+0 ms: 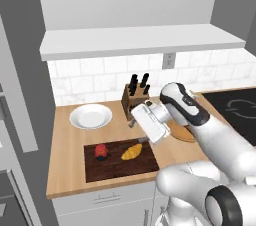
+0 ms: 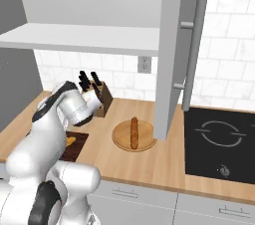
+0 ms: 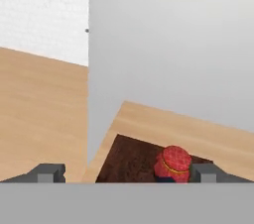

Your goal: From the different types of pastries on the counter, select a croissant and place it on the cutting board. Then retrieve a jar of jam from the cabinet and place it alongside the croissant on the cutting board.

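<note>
Fingers [image 3: 126, 173] spread wide, released, grasping nothing; two dark tips [image 3: 47, 173] low in the hand view, far apart, with the jar of jam [image 3: 172, 164] just inside the right-hand tip and apart from both

Jar of jam standing upright on the cutting board [image 1: 120, 165], red lid on top, at the board's left part in the left base view [image 1: 101, 151]

Croissant [image 1: 132, 152] lying on the same cutting board, just beside the jar to its right, not touching it; a sliver of it golden-orange also seen past the arm in the right base view [image 2: 70, 141]

Cutting board dark brown, flat on the surface [image 1: 67, 170], near its front edge, above the white drawer fronts [image 1: 107, 198]

White hand of the arm [image 1: 150, 121] raised above the board's far right corner, tilted down toward the board, well clear of jar and croissant

Long brown baguette-like stick [image 2: 134, 132] resting across the round light-wood board [image 2: 122, 142], to the right of the knife block [image 2: 102, 100] in the right base view

Knife block against the tiled wall [image 1: 90, 77], dark handles up; white plate [image 1: 90, 116] on the surface to its left, behind the cutting board

Pale grey cabinet [image 1: 140, 40] running along the wall above the surface; its door [image 2: 172, 55] swung open, edge toward the camera, long grey handle [image 2: 193, 52] on it

Black hob [image 2: 221, 142] at the right end of the surface
</note>
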